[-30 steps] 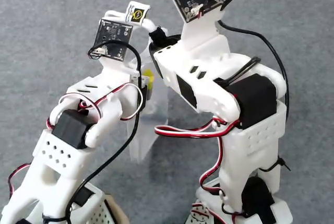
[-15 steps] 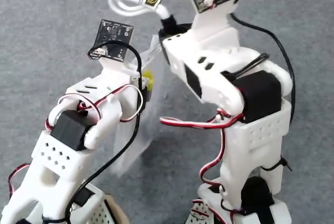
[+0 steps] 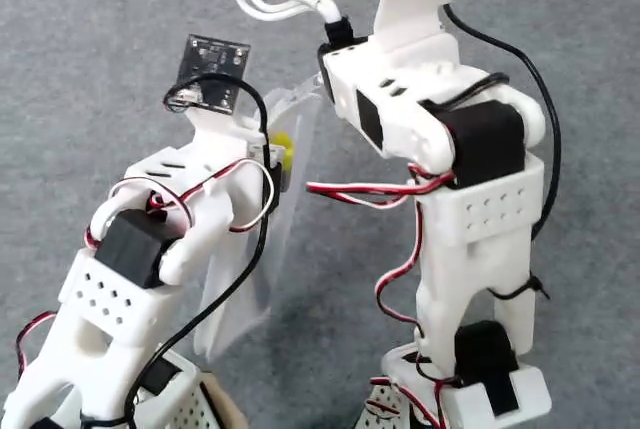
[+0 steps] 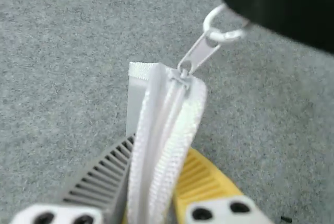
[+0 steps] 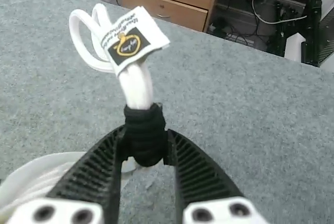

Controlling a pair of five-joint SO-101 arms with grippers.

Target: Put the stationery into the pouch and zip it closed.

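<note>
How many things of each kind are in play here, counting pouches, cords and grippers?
Pouch: 1
White cord: 1
Grippers: 2, left gripper and right gripper
Total: 4

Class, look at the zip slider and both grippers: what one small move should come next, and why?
Probably the right gripper should release the cord. The slider sits at the end of the pouch. The zip from there to the left gripper, which is clamped on it, looks closed. Pulling now would likely only drag the pouch.
</note>
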